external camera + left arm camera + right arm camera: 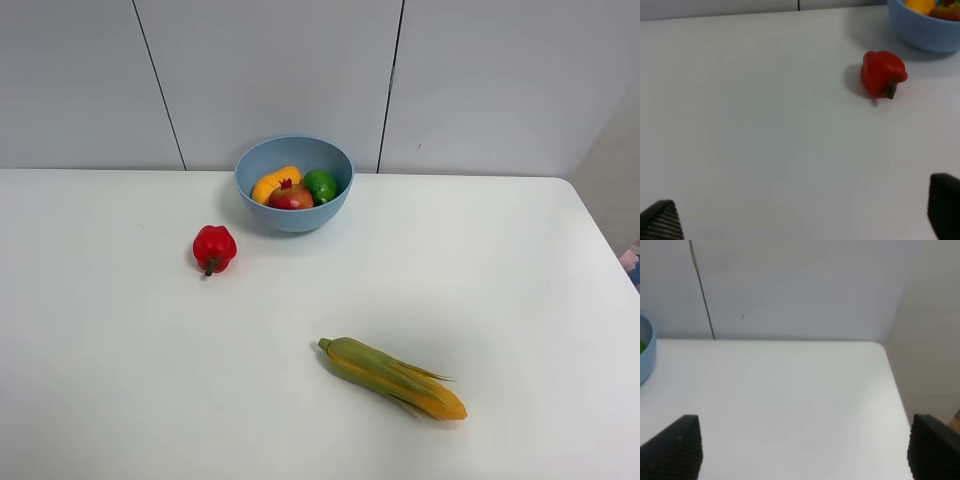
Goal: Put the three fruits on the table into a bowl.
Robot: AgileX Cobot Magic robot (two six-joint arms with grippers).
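Lime (322, 185), mango (272, 183) and pomegranate (290, 196) sit in the bowl (293, 214) near the desk's (500, 280) far edge. Both the left pincer (800, 220) and the right pincer (802, 447) gape wide, empty.

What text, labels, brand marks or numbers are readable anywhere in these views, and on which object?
None: no readable text, label, brand or number shows in any view.
Round light-blue plastic bowl: plain wall, no marking.
Red bell pepper and yellow-green corn cob: no stickers.
White tabletop and grey wall panels: blank.
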